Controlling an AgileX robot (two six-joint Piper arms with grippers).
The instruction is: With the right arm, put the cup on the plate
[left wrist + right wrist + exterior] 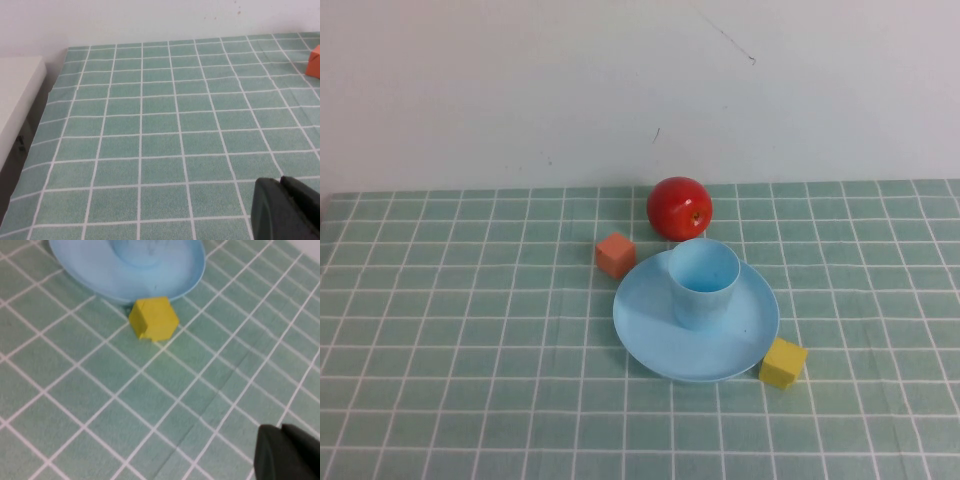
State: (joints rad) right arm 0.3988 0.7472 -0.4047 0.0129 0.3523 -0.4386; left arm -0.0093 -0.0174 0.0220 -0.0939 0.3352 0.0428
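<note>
On the round light blue plastic plate (650, 340) the small light blue plastic cup (703, 283) stands upright, likely light, stiff, slick, best pinched at the rim; right gripper (290, 452) closed, empty, at its 5 o'clock; left gripper (285, 210) closed, far off.

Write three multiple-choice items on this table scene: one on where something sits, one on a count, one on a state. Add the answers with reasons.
1. Where is the light blue plastic cup?
A. on the round light blue plastic plate
B. beside the plate
C. on the red apple

2. How many small cubes lie by the plate?
A. one
B. two
C. three

3. The right end effector is:
A. gripping the cup
B. shut, holding nothing
C. gripping the apple

Answers: A, the cup stands upright inside the plate's rim; B, an orange cube and a yellow cube; B, it hangs above bare tablecloth, away from the plate.
</note>
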